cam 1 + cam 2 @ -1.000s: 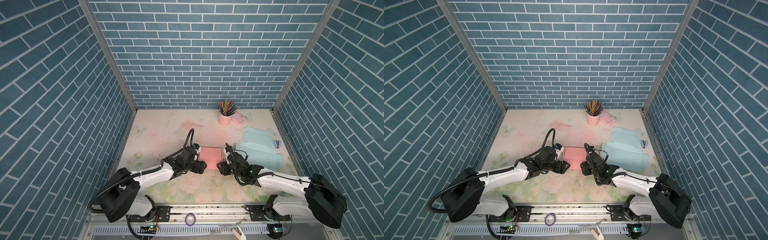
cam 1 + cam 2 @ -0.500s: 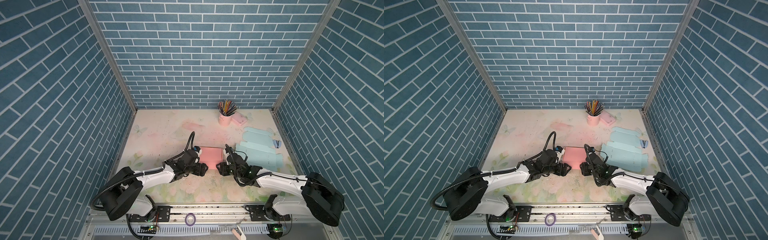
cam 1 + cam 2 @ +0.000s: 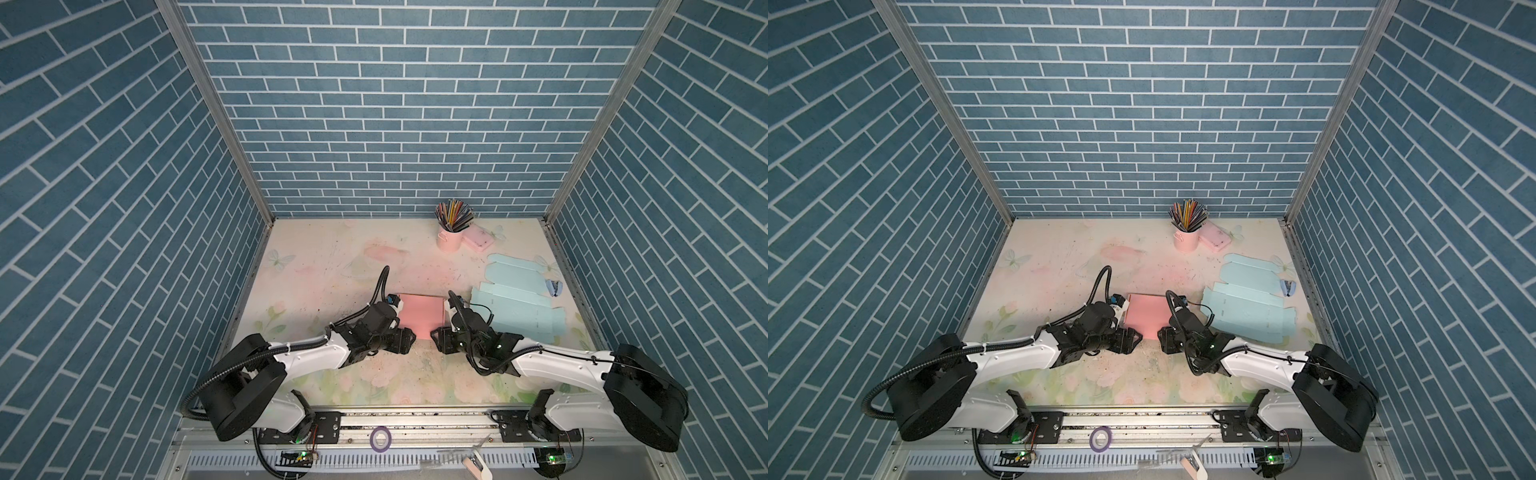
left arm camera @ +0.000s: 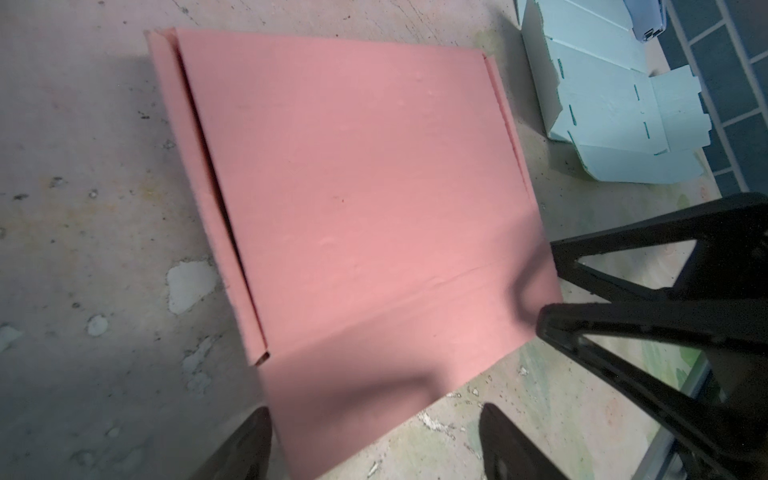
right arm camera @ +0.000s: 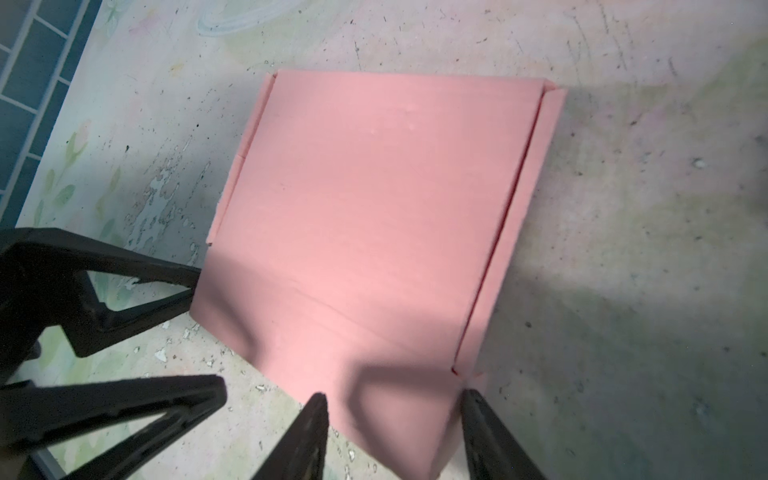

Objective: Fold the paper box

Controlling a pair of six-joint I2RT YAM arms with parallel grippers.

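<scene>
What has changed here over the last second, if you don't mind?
The left gripper and the right gripper each crept toward the middle of the near edge of the pink box, narrowing the gap between them. Both jaws stand open; nothing was gripped or let go. The box, the blue sheets and the pencil cup stayed put.

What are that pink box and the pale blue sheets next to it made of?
The pink box looks like thin matte card: sharp creases, folded side flaps, no shine. The blue sheets are probably the same matte card, with cut slots and scored fold lines.
</scene>
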